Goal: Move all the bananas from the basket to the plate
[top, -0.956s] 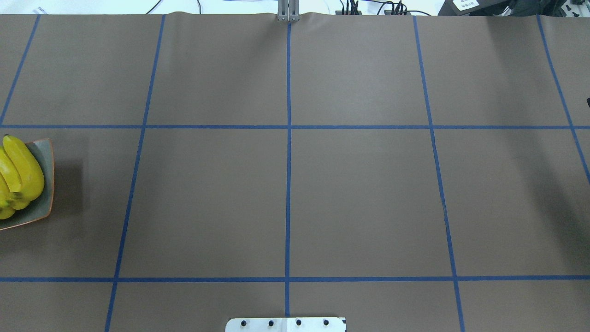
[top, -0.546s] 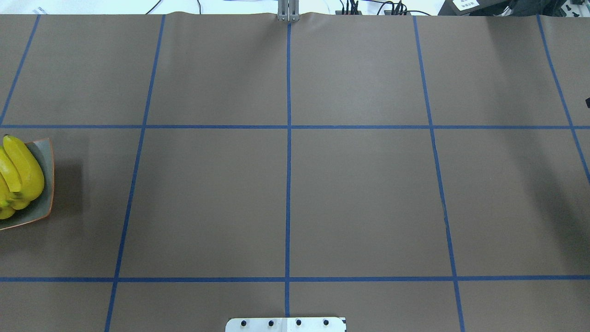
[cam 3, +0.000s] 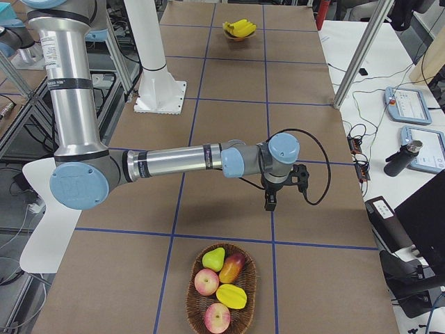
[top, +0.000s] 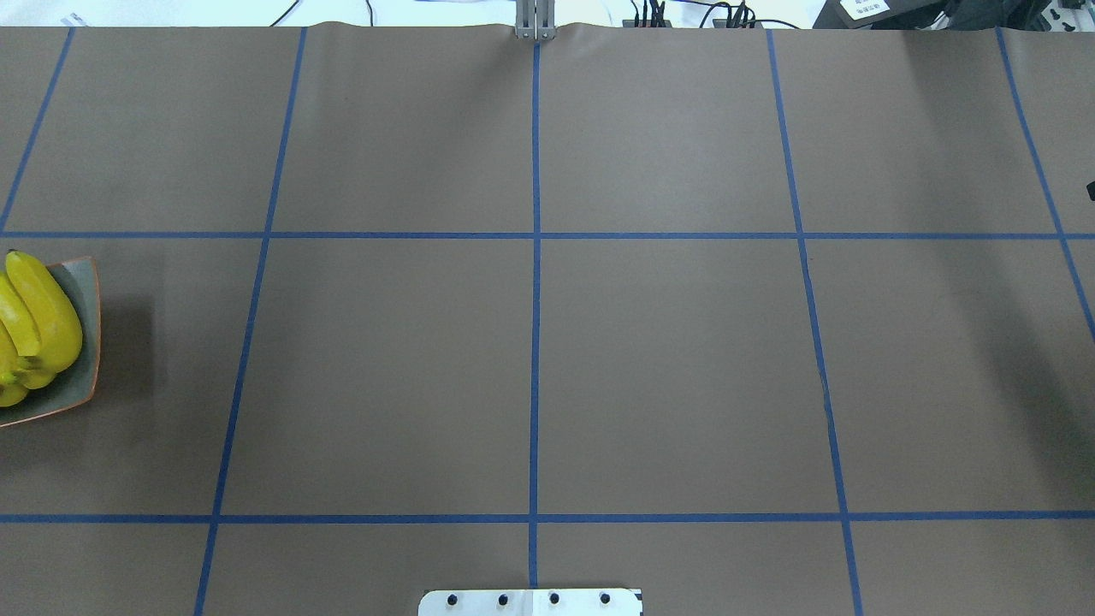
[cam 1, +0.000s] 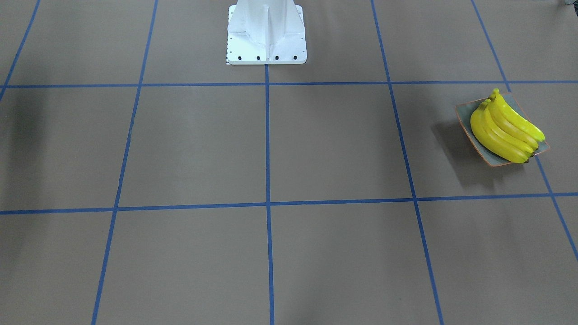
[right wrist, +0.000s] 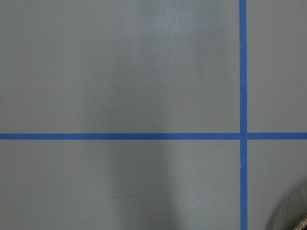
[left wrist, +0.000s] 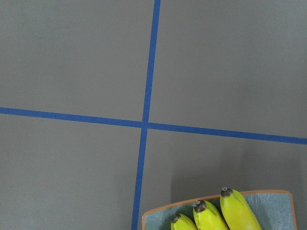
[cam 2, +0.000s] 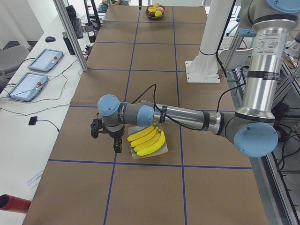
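- The bench [top: 667,359] is covered in brown paper with blue tape lines [top: 535,342] marking squares; the white robot base [cam 1: 266,31] stands at its middle edge.
- The left arm [cam 2: 187,115] reaches out low across the bench toward its left end. The right arm [cam 3: 174,161] reaches the same way toward the opposite end.
- The basket [cam 3: 189,296] sits on the bench a short way beyond the right hand [cam 3: 269,206], toward the bench end. It holds a green pear, a yellow fruit and red-and-yellow round fruits. Only a sliver of its rim shows at the bottom right corner of the right wrist view.
- The plate [cam 1: 465,115] lies just beside the left hand [cam 2: 117,149], on the side toward the robot base, well apart from the right hand and the basket.
- The bananas [cam 1: 503,131], four of them, lie side by side on the plate and fill most of it. They sit just beside the left hand and are not in its grasp. In the left wrist view three dark-tipped ends and two plate corners show at the bottom edge.
- The left hand points down next to the plate's outer edge. It shows only in a side view, so I cannot tell whether its fingers are apart or together.
- The right hand also points down over bare paper, and I cannot tell its state either.
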